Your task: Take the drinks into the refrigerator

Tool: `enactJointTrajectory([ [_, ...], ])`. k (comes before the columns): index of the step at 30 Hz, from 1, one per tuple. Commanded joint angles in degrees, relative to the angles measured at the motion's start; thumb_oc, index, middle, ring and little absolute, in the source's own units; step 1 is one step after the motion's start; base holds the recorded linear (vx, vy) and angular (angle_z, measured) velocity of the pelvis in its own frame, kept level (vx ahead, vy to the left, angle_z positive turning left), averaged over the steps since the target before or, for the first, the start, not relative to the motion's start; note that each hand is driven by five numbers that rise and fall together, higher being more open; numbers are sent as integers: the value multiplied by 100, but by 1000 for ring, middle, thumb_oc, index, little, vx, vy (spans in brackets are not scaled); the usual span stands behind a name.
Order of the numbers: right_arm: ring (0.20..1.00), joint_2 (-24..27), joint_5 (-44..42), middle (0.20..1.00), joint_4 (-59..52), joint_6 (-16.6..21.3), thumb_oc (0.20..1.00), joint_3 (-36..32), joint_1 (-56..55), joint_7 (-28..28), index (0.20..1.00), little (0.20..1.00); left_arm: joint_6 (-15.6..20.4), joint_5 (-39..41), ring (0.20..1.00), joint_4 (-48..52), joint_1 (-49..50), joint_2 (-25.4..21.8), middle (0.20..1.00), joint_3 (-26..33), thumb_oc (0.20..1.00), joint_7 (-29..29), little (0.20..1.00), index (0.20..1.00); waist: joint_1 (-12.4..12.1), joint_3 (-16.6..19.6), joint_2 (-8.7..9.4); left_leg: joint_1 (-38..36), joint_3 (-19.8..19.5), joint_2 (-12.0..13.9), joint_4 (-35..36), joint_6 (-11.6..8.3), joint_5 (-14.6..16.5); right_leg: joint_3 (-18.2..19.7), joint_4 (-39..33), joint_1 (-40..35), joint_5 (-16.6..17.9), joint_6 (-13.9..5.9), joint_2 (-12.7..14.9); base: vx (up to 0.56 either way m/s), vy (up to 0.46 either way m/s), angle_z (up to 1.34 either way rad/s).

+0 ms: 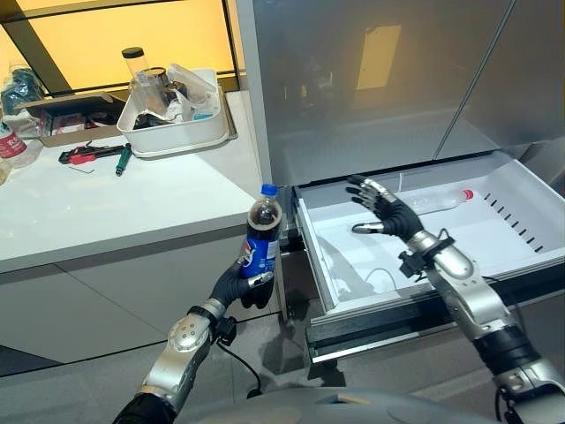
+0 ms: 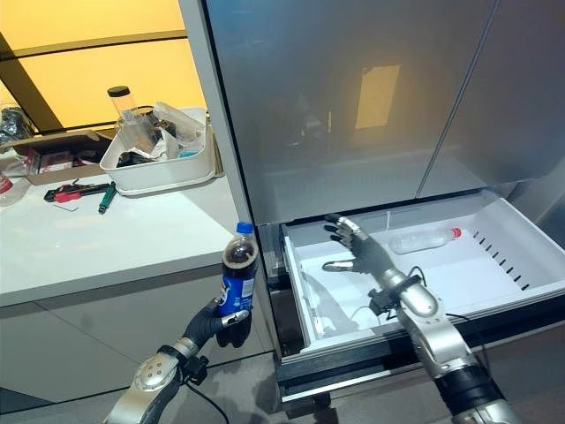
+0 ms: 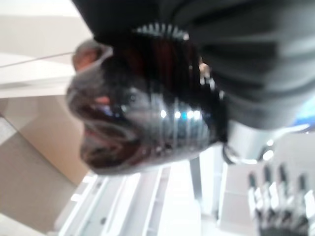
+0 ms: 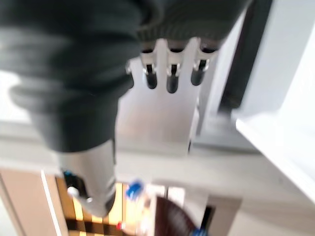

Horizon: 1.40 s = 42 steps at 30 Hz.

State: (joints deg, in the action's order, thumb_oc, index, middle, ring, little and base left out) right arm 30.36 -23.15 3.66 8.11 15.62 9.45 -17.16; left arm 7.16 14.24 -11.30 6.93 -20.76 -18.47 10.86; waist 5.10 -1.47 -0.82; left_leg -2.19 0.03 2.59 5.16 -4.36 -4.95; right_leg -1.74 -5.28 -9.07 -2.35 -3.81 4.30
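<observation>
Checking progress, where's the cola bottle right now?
The cola bottle stands upright in the left hand, just left of the open drawer.

Glossy plastic cola bottle (image 1: pixel 262 237), brushed-metal refrigerator (image 1: pixel 380 79)

Upright cola bottle (image 1: pixel 263 237), blue-capped

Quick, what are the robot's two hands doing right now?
Left hand: fingers curled round the cola bottle, held upright.
Right hand: open, fingers spread, holding nothing, over the open drawer.
</observation>
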Motion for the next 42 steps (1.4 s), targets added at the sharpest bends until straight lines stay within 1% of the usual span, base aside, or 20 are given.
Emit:
enactJointTrajectory([
  [1,1000,-188,152,1000,175,255,1000,7,643,26,1000,1000,833,-10,200,204,-1008,85,200,40,200,-134,200,200,-237,110,99,-488,101,-339,-16,440,923,-123,63,290,221,-151,29,0,0,0],
  [4,1000,-415,101,1000,246,249,1000,223,858,48,1000,1000,861,-156,200,125,-1162,123,200,-92,200,-249,200,200,-243,112,102,-486,87,-341,-16,442,920,-133,60,286,223,-146,33,-5,-2,2],
  [5,1000,-416,100,1000,251,251,1000,225,864,48,1000,1000,864,-158,200,121,-1167,123,200,-92,200,-251,200,200,-241,110,104,-486,86,-342,-16,442,920,-134,60,285,223,-146,34,-5,-10,4],
  [6,1000,-621,-60,1000,400,222,1000,393,993,41,1000,1000,890,-275,200,-9,-1299,177,200,-199,200,-373,200,200,-245,116,111,-476,79,-341,-16,440,909,-137,57,280,225,-143,35,0,0,0],
  [8,1000,-788,-136,1000,543,200,1000,565,1133,82,1000,1000,920,-427,200,-81,-1435,217,200,-289,200,-507,200,200,-251,119,112,-470,75,-338,-16,435,905,-141,57,284,225,-140,37,0,0,0],
  [10,1000,-842,-157,1000,572,198,1000,611,1179,99,1000,1000,916,-455,200,-72,-1477,231,200,-305,200,-558,200,200,-252,121,111,-467,73,-337,-16,432,904,-144,56,284,225,-140,38,0,0,0],
  [11,1000,-983,-233,1000,647,169,1000,772,1301,128,1000,1000,935,-534,200,-85,-1600,266,200,-377,200,-687,200,200,-257,122,110,-466,71,-338,-16,432,904,-149,57,281,228,-137,39,0,0,0],
  [12,1000,-984,-233,1000,651,171,1000,773,1306,128,1000,1000,936,-535,200,-87,-1603,266,200,-376,200,-689,200,200,-255,119,111,-467,70,-338,-16,432,904,-150,57,280,228,-137,39,0,0,0],
  [13,1000,-1116,-352,1000,659,155,1000,901,1382,175,1000,1000,959,-569,200,-145,-1724,325,200,-400,200,-851,200,200,-257,118,121,-468,73,-338,-16,428,904,-154,56,276,232,-135,38,0,0,0],
  [17,1000,-1222,-491,1000,371,142,1000,1111,1497,161,1000,1000,996,-717,200,-150,-1888,404,200,-421,200,-1157,200,200,-246,113,129,-478,64,-343,-16,435,906,-157,60,255,222,-127,40,0,0,0],
  [22,1000,-1355,-641,1000,365,128,1000,1230,1577,224,1000,1000,1048,-837,200,-147,-1994,446,200,-432,200,-1367,200,200,-242,126,133,-479,59,-340,-16,430,908,-170,56,239,216,-121,42,0,0,0],
  [25,1000,-1397,-681,1000,417,112,1000,1271,1611,305,1000,1000,1058,-896,200,-126,-2068,425,200,-435,200,-1475,200,200,-236,131,137,-481,62,-335,-16,424,909,-181,53,233,216,-122,41,0,0,0],
  [26,1000,-1498,-736,1000,625,70,1000,1275,1644,468,1000,1000,1075,-991,200,-67,-2130,367,200,-415,200,-1613,200,200,-236,142,149,-479,73,-332,-16,418,911,-180,48,227,217,-123,41,0,0,0],
  [28,1000,-1546,-699,1000,730,13,1000,1311,1710,577,1000,1000,1064,-1083,200,-11,-2220,304,200,-392,200,-1741,200,200,-234,153,147,-481,75,-331,-16,415,913,-171,49,229,218,-122,39,0,0,0],
  [33,1000,-1657,-989,1000,783,-157,1000,1553,1932,538,1000,1000,1060,-1440,200,104,-2481,141,200,-450,200,-1889,200,200,-223,153,149,-494,78,-322,-16,408,915,-173,61,222,211,-111,41,0,0,0],
  [35,1000,-1806,-1417,1000,961,-227,1000,1674,1983,532,1000,1000,1064,-1602,200,240,-2544,66,200,-472,200,-1952,200,200,-237,156,150,-500,83,-322,-16,405,915,-176,62,218,214,-108,39,0,0,0],
  [39,1000,-1935,-1781,1000,1119,-263,1000,1852,2238,692,1000,1000,1019,-1950,200,317,-2707,-65,200,-528,200,-2152,200,200,-252,164,159,-501,96,-316,-16,391,924,-178,61,222,216,-107,40,0,0,0],
  [42,1000,-1900,-1769,1000,1082,-291,1000,1943,2479,656,1000,1000,1033,-2104,200,400,-2839,-186,200,-591,200,-2144,200,200,-265,159,165,-497,96,-311,-16,389,924,-178,64,227,216,-110,42,0,0,0],
])
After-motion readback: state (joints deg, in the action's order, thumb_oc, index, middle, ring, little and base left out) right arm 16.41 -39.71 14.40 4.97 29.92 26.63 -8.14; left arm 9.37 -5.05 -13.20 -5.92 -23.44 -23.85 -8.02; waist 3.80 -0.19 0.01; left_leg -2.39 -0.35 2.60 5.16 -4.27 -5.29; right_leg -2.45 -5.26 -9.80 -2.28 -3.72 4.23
